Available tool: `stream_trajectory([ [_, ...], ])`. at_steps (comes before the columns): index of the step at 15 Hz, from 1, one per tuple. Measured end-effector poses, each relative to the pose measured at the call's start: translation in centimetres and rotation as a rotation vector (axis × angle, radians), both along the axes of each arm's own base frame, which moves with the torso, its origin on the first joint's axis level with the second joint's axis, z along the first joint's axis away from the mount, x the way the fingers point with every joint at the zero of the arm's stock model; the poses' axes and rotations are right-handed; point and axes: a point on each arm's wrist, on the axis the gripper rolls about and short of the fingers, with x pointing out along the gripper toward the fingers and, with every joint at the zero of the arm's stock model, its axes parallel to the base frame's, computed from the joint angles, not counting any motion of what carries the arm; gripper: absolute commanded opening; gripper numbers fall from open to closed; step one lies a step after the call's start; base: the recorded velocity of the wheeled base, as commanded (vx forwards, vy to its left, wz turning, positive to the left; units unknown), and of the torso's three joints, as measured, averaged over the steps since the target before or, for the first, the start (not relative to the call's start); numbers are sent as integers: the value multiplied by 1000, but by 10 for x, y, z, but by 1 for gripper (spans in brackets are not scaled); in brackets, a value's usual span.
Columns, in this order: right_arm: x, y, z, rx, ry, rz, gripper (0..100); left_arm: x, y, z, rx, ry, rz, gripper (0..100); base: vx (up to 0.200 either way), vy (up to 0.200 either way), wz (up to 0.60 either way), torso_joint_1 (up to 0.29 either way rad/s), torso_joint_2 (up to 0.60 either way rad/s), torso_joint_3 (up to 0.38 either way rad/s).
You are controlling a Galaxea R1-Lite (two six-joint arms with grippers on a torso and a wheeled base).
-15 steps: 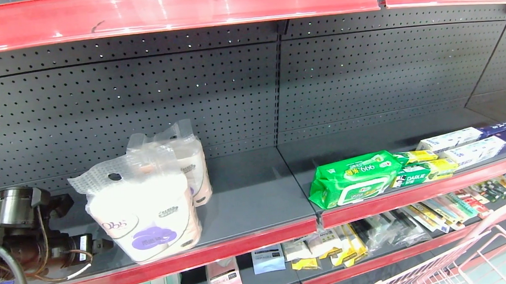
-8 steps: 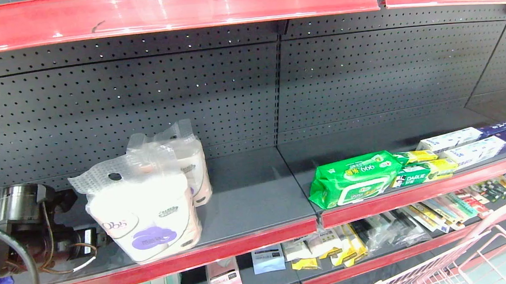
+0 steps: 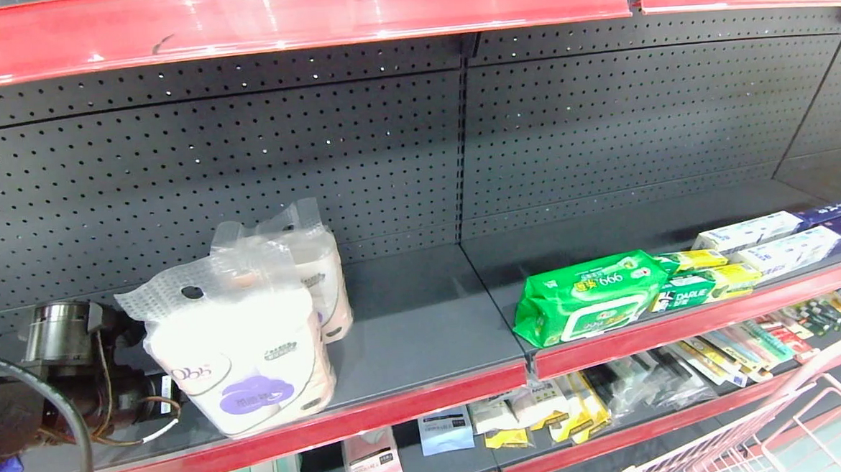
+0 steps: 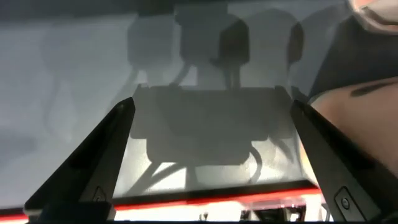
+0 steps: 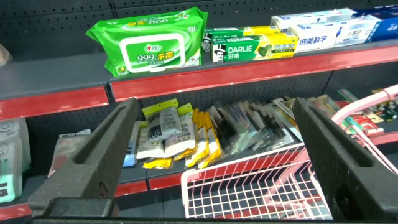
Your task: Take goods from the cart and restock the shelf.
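POSE: the left arm (image 3: 53, 370) lies low over the left end of the shelf (image 3: 425, 329), its wrist pointing toward the front toilet-roll pack (image 3: 243, 360). The left gripper (image 4: 211, 109) has its fingers spread wide with nothing between them. It hangs over grey deck, and the pack's pale side is just outside one finger; whether they touch cannot be told. The right gripper (image 5: 217, 106) is likewise released and wide apart, held out in front of the shelving above the pink wire cart (image 5: 261, 186).

GOODS: the front toilet-roll pack stands upright at the red front lip (image 3: 372, 415), handle flap up. The second toilet-roll pack (image 3: 314, 270) stands directly behind it, nearer the pegboard back panel (image 3: 244, 166).

SURROUNDINGS: a green wipes pack (image 3: 585, 296) stands on its long edge at the lip of the right bay, with green-and-yellow toothpaste boxes (image 3: 703, 279) just beside it and white and blue boxes (image 3: 773, 239) farther right. Sachets (image 3: 559, 408) lie on the tier below.

ROOM: the front pack stands between the left arm and the rest of the bay. Grey deck shows from the rolls to the wipes. The upper red shelf edge (image 3: 286, 13) overhangs.
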Motion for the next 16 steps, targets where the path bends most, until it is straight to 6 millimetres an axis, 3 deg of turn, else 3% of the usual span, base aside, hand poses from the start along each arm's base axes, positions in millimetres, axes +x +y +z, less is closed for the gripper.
stream_trajectory([
  [16,0,0,0,0,1,0,100,7,-16,-3,-2,8,-67,100,0,0,0,0,0,0],
])
